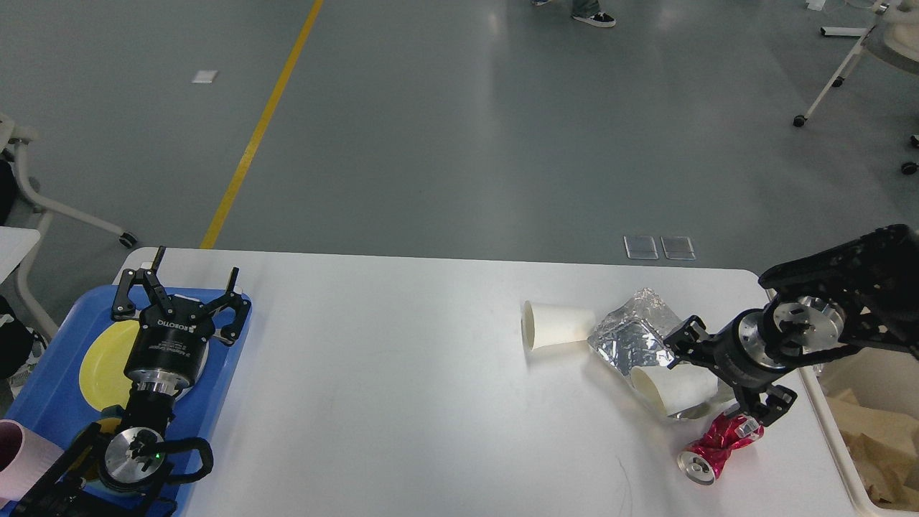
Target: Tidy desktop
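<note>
The white desktop (402, 388) holds litter at its right side. A paper cup (556, 325) lies on its side beside a crumpled foil tray (628, 337). A second paper cup (671, 391) lies in the foil tray. A crushed red can (714, 446) lies in front of it. My right gripper (724, 377) is low over the second cup, open, with one finger on either side of the cup's closed end; I cannot tell whether it touches. My left gripper (183, 291) is open and empty above the blue tray (50, 402).
The blue tray at the left edge holds a yellow plate (100, 362). A pink cup (21, 459) shows at the bottom left. A beige bin (840, 445) with brown paper scraps stands off the desktop's right edge, behind my right arm.
</note>
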